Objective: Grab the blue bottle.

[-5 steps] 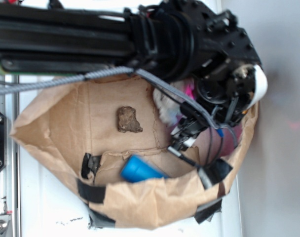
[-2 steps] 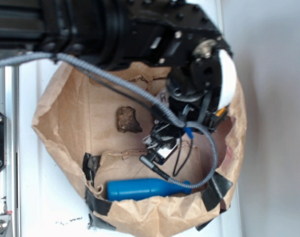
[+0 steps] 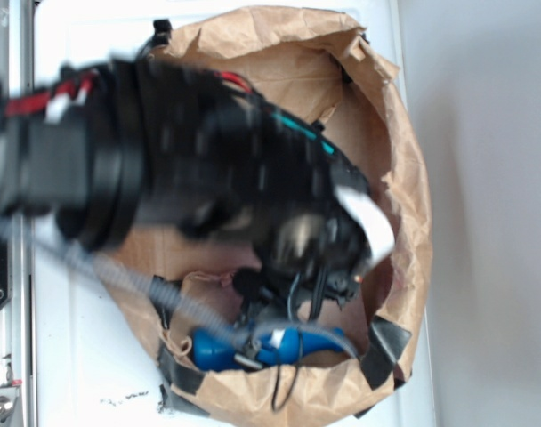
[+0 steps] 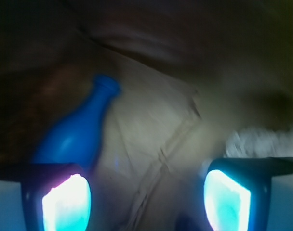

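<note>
Motion blur smears the black arm; the smooth bright-blue plastic bottle (image 3: 219, 350) is half hidden at the crumpled brown paper bag's (image 3: 404, 169) near edge. The tool (image 4: 145, 197) is spread wide, released.

blue bottle (image 4: 75, 134): smooth plastic with a soft sheen; brown paper bag (image 3: 404, 178): matt, creased kraft paper, rim torn and patched with glossy black tape (image 3: 384, 345); gripper (image 4: 145, 199): dark housing, fingers (image 4: 65, 202) faced with glossy, brightly lit pads; arm (image 3: 164, 169): black plastic, blurred
</note>
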You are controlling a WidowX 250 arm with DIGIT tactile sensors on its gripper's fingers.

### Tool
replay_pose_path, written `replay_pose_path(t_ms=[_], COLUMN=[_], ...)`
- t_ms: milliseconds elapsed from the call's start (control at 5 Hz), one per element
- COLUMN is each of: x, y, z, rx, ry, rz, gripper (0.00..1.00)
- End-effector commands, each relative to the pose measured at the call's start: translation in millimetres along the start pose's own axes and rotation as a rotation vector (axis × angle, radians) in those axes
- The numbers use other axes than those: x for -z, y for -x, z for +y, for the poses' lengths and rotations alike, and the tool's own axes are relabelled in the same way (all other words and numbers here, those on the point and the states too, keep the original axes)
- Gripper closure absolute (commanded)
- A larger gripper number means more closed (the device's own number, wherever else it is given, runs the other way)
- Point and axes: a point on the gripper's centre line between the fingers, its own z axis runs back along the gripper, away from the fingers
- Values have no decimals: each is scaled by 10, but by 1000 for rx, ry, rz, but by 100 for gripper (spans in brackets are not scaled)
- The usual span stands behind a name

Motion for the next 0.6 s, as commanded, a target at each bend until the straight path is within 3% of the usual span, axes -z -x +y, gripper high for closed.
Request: replay_pose_path(t_ms=[0, 200, 400], x=[-128, -128, -174], y=[-147, -147, -51], z=[-151, -151, -367], rx=[22, 22, -78], ry=[-27, -27, -19], rz=[-52, -52, -52], gripper=[0, 0, 0])
